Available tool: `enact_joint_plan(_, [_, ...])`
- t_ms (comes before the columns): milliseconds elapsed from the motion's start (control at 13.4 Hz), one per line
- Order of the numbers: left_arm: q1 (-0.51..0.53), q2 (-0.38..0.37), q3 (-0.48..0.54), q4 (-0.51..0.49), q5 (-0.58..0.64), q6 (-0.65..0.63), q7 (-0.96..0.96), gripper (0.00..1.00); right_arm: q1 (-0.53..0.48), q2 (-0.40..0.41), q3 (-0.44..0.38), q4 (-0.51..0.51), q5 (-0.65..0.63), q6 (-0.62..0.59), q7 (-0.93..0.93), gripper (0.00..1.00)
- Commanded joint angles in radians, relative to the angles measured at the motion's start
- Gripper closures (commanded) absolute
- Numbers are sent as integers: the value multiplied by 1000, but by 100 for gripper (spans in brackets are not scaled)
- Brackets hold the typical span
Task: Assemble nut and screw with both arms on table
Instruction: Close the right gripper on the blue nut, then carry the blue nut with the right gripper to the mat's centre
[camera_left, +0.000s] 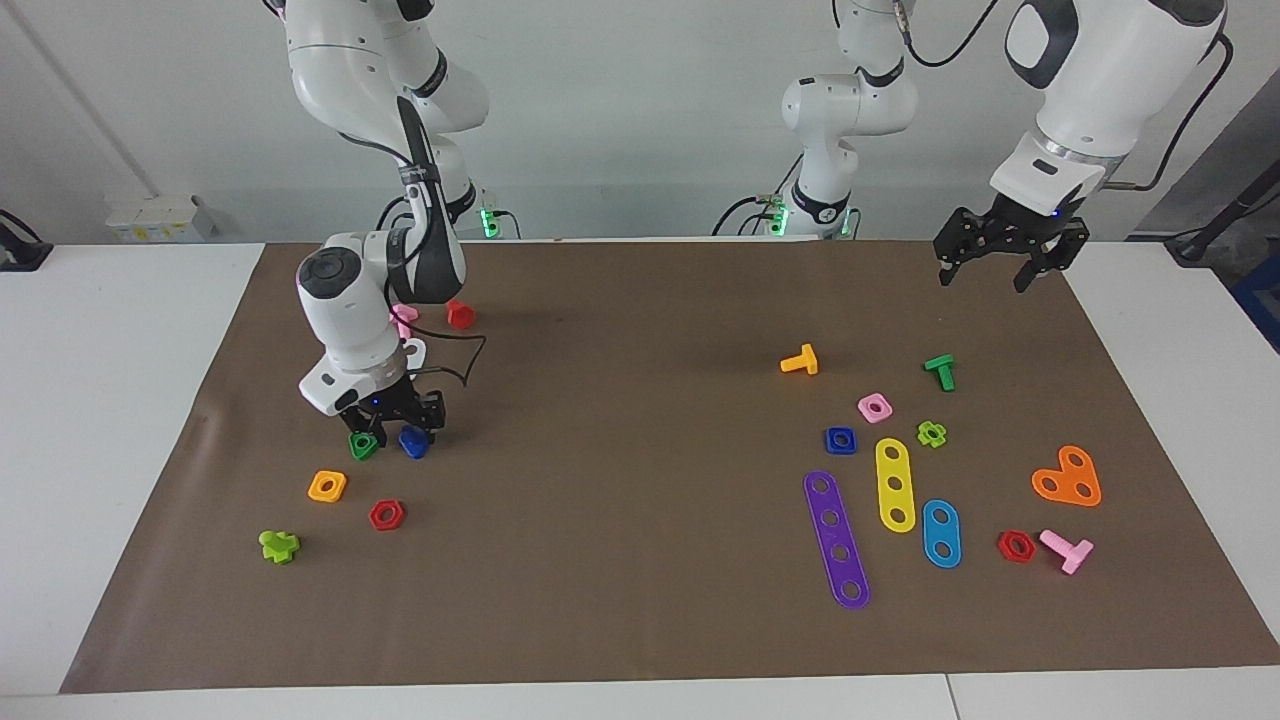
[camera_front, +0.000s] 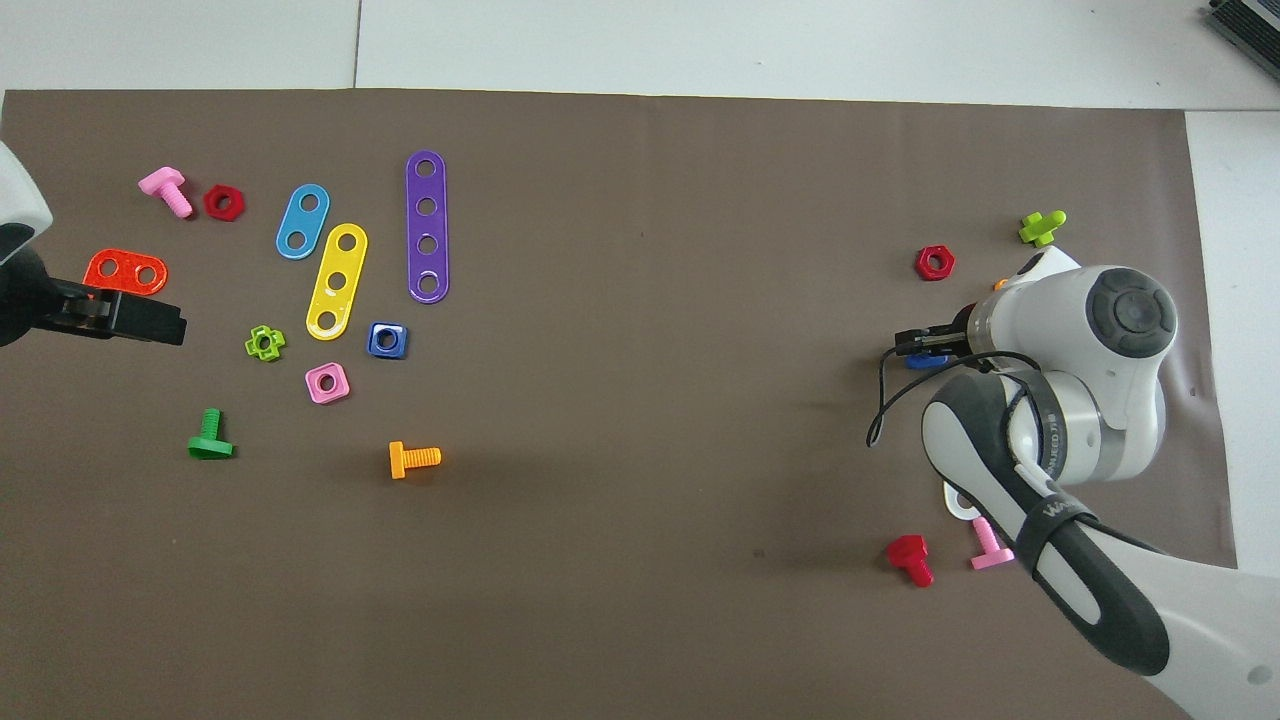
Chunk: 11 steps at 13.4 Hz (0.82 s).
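Brown mat (camera_left: 640, 560): one blue nut (camera_left: 840, 440), probably one blue screw (camera_left: 413, 442).

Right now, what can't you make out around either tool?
- Whether the right tool grips the screw: facing view, too small to tell; overhead view, the right arm covers nearly all of it.
- Green triangular nut and orange square nut: overhead view, almost wholly hidden under the right arm.
- Left tool: overhead view, partly cut off by the picture's edge.
- Pink screw: facing view, part-hidden by the right arm.
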Motion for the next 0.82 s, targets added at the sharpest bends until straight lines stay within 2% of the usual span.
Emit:
enact_joint_plan(0, [5, -32, -4, -36, 18, 6, 5, 0, -8, -1, 2, -20, 22, 28, -44, 88])
enact_joint_plan(75, [5, -32, -4, -36, 18, 6, 5, 0, -9, -1, 2, -20, 22, 26, -45, 100])
enact_joint_plan(449, [5, -32, -4, -36, 18, 6, 5, 0, -5, -13, 2, -2, 22, -3, -42, 100])
enact_joint_plan(748, [5, -32, -4, -36, 18, 6, 5, 0, 23, -75, 16, 159, 22, -191, 22, 100])
